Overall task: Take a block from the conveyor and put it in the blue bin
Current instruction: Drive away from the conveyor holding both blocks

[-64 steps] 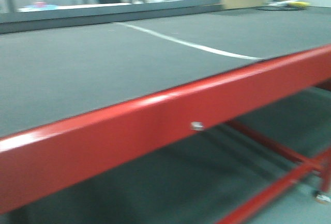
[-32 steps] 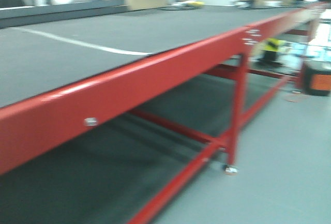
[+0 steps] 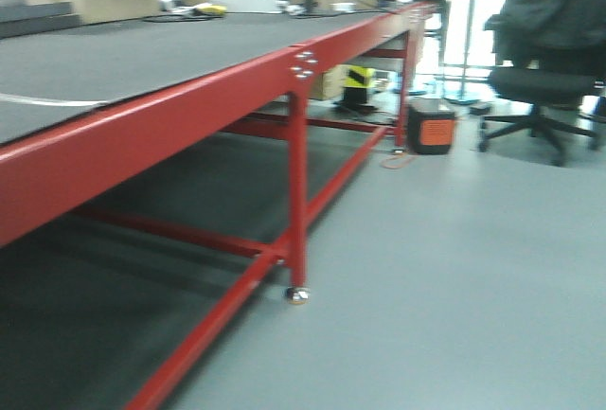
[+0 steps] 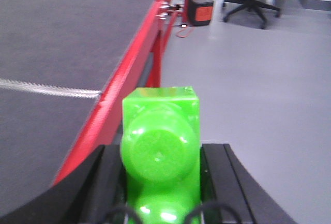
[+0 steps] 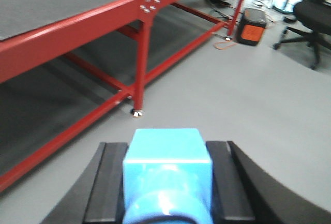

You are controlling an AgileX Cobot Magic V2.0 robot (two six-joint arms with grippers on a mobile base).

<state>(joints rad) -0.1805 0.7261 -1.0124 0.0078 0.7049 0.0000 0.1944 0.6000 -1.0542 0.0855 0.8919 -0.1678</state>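
Presently, front view: the conveyor (image 3: 142,60) runs along the left side of the picture, and no block shows on the stretch of belt I can see.
Floor beyond: an office chair (image 3: 540,79) and an orange box (image 3: 433,128) stand near the conveyor's far legs.
Blue bin: not in view in any picture.
Left wrist view: my left gripper (image 4: 161,175) is clamped on a green block (image 4: 160,131), which hangs beside the conveyor's red edge.
Right wrist view: my right gripper (image 5: 166,182) is clamped on a blue block (image 5: 168,151), above grey floor and well off the belt.
Handling, judged: both blocks look like rigid, glossy plastic. They are probably light and somewhat slippery.
Hold, judged: the flat side faces suit the pads best, while the rounded stud gives poor purchase.
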